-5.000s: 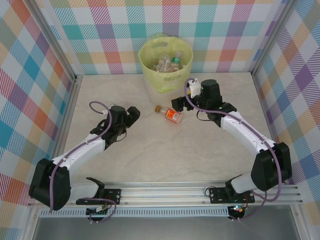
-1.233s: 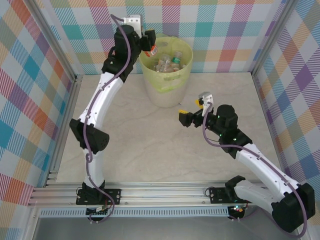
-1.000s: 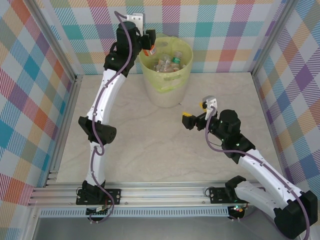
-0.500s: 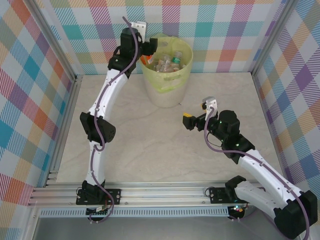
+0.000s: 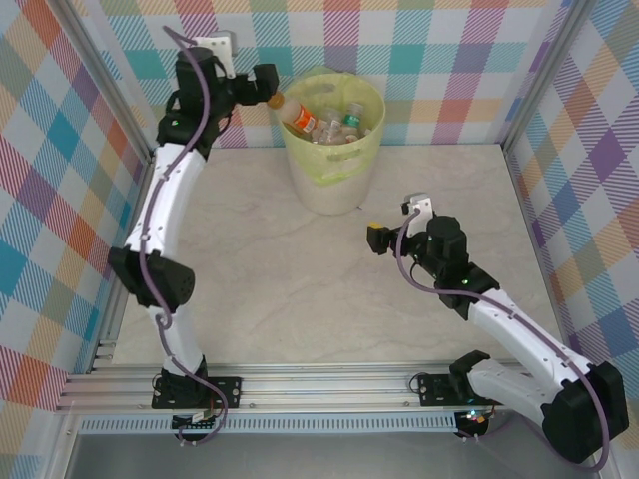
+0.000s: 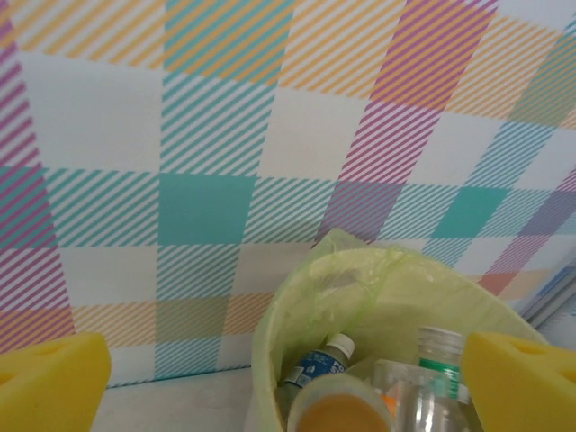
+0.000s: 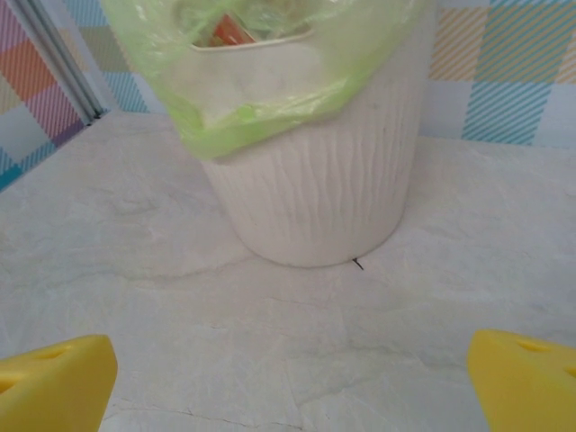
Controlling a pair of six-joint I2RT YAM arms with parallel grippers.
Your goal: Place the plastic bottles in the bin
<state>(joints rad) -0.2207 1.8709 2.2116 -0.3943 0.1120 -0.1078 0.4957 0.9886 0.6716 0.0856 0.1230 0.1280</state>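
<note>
Left arm has swung left, away from the bin, since half a second ago. The left claw (image 5: 266,86) now has its yellow pads (image 6: 49,382) wide apart. Clear plastic orange-label bottle (image 5: 299,116) lies tilted over the left rim of the bin (image 5: 329,190), cap toward the claw. Bin is a ribbed cream bucket with a crinkled yellow-green bag liner and more clear bottles (image 5: 337,124) piled inside. Right claw (image 5: 390,222) has its pads apart with nothing between them, over the marbled beige bench (image 5: 270,289) near the bin's foot.

The cream-white bin (image 5: 331,188), lined with a yellow-green bag, stands at the table's 12 o'clock. Clear bottles (image 5: 339,126) are heaped inside, and an orange-labelled bottle (image 5: 298,116) lies tilted at its 10 o'clock rim.
</note>
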